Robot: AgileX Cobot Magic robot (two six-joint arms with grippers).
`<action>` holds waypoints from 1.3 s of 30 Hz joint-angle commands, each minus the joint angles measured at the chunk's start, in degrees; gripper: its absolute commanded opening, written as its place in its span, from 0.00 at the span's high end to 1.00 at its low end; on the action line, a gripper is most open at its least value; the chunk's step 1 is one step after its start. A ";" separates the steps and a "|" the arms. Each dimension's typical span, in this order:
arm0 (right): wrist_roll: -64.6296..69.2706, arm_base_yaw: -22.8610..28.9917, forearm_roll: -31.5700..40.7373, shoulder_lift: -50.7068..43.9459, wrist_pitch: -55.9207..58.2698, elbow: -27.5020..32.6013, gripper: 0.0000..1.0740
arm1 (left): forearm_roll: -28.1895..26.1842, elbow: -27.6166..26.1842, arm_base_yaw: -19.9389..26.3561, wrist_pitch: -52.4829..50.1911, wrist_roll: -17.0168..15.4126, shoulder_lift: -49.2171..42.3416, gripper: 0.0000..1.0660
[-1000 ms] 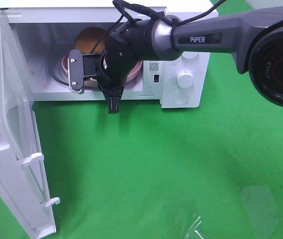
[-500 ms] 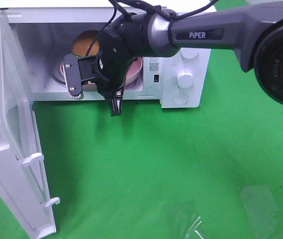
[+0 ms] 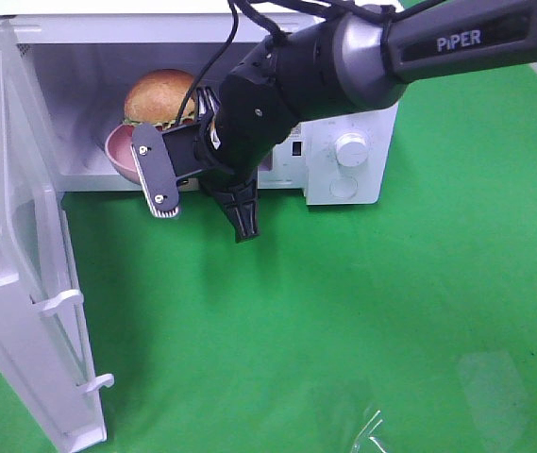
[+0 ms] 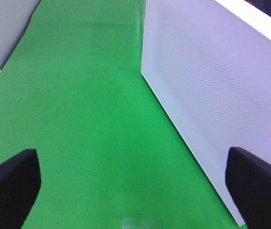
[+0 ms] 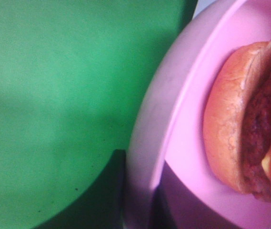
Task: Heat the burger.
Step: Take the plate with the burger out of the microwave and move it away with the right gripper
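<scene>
Burger (image 3: 159, 94) on pink plate (image 3: 117, 149), at mouth of microwave (image 3: 348, 193) cavity, upper left of exterior view. More of bun dome visible now vs 1 s ago, when arm covered most of it; plate + burger sit further left and nearer the opening than before. Right wrist view: burger (image 5: 247, 119) close-up, bun, dark patty, red tomato edge, resting on plate (image 5: 183, 143); plate rim fills right half of frame, green cloth behind.

Right gripper (image 3: 202, 193) just below and in front of plate, upper centre of frame. Nearly pressed together, looks pinched on plate's near rim, tho the contact itself is hidden behind the wrist in exterior view. Fingers point down toward green tabletop (image 3: 344, 330). Arm has swung: wrist lower and further right vs 0.5 s ago, forearm w/ "PiPER" label now steeper across upper right.

Microwave door (image 3: 32, 283) wide open at left edge, same as before. Knob (image 3: 350, 148) on white control panel right of cavity.

Left gripper (image 4: 135, 183) not in exterior view; wrist view shows its two dark fingertips (image 4: 9, 183) spread wide at lower corners, nothing between them, over green cloth beside white perforated panel (image 4: 221, 86). Clear plastic scrap (image 3: 372, 436) at bottom edge of exterior frame, unmoved.
</scene>
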 commanded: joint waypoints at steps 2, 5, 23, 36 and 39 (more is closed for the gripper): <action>-0.11 -0.11 -1.32 -4.13 -5.73 3.84 1.00 | 0.00 0.17 0.11 -0.40 -0.11 -1.15 0.09; 0.11 -0.11 -1.26 -5.73 -8.25 6.82 1.00 | 0.00 0.17 0.11 -0.40 -0.11 -1.15 0.09; 1.60 -0.11 -0.86 -13.01 -14.95 17.99 1.00 | 0.11 0.17 0.11 -0.40 -0.11 -1.15 0.09; 1.78 -0.11 -0.92 -19.25 -15.30 24.12 1.00 | 0.11 0.17 0.11 -0.40 -0.11 -1.15 0.09; 1.78 -0.11 -0.92 -20.40 -15.30 25.32 1.00 | 0.11 0.17 0.11 -0.40 -0.11 -1.15 0.09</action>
